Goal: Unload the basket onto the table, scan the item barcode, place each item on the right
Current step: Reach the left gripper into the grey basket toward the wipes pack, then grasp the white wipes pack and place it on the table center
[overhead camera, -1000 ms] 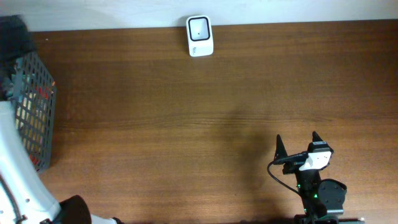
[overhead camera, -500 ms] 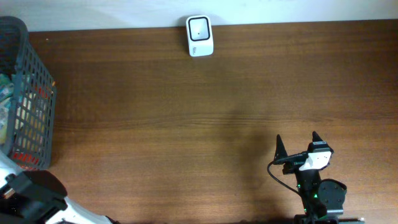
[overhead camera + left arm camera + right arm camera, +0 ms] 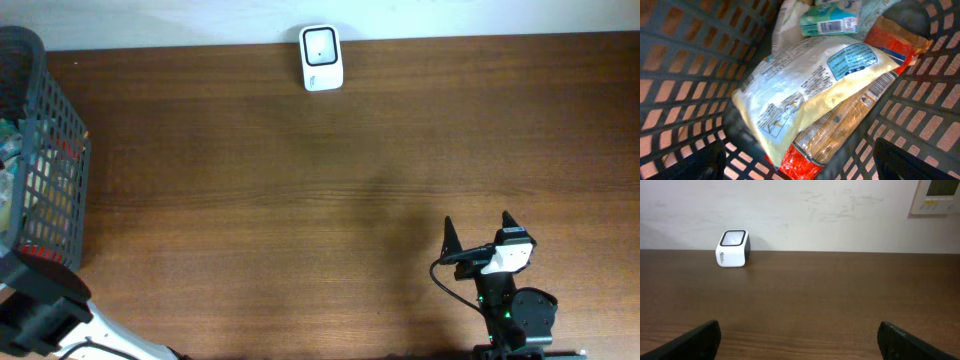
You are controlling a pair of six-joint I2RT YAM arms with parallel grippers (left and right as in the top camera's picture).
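Inside the dark mesh basket [image 3: 685,90], in the left wrist view, a pale yellow bag [image 3: 810,85] lies on top of a red and brown packet [image 3: 850,120]. A green and white carton [image 3: 829,21] lies beyond them. My left gripper [image 3: 800,164] hangs open just above this pile, one fingertip at each lower corner, with nothing between them. The white scanner [image 3: 321,58] stands at the table's far edge, also visible as the scanner [image 3: 733,248] against the wall. My right gripper [image 3: 478,224] rests open and empty at the near right.
The basket [image 3: 50,150] stands at the table's left edge, and my left arm [image 3: 40,320] shows below it in the corner. Brown tabletop [image 3: 300,200] stretches between the basket, the scanner and the right arm. A white wall [image 3: 840,210] rises behind the scanner.
In the overhead view my left arm has come down over the near end of the basket. The right arm has not moved.
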